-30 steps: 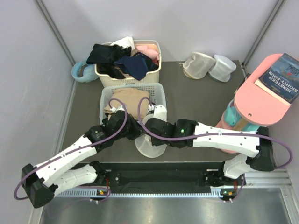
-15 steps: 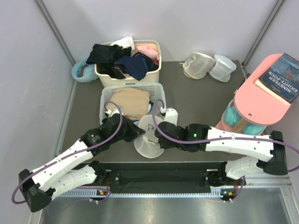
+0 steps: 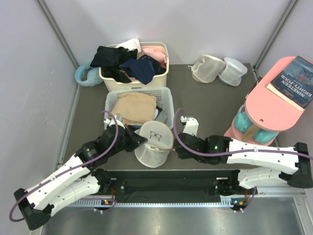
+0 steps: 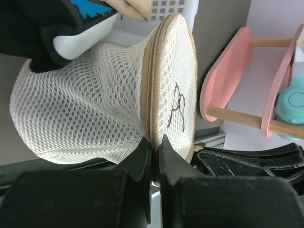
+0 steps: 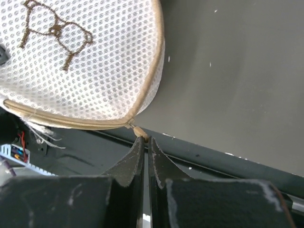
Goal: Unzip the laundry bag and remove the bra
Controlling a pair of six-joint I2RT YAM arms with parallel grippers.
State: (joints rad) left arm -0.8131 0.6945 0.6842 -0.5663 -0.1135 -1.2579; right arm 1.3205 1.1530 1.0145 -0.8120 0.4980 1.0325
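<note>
While the right gripper (image 5: 144, 142) is clenching its thin tips on the small tan zip pull (image 5: 139, 131), the left gripper (image 4: 154, 142) is pinching the opposite side of the laundry bag (image 3: 154, 146) right at its rim seam, jaws pressed together on mesh and binding. The bag is lying between the two grippers at the near edge of the worktop (image 3: 205, 103), about midway along it, with its flat face and black bra pictogram (image 5: 54, 31) tilting upward. The zip (image 4: 151, 80) is looking closed along every stretch in view. The bra is not showing anywhere; it is presumably sitting inside the bag, though the mesh is hiding it. Just behind the bag, a white basket (image 3: 169, 105) is holding a folded tan cloth (image 3: 137, 106).

Several things are threatening this step, as I judge it. The pull is tiny and is being held only at the very tips, so a tug at the wrong angle is likely to strip it out. The left hold is biting soft mesh, so it is liable to stretch or slip, letting the whole bag drag instead of the slider running. With the bag sitting so close to the near edge, any such drag is risking it going over.
</note>
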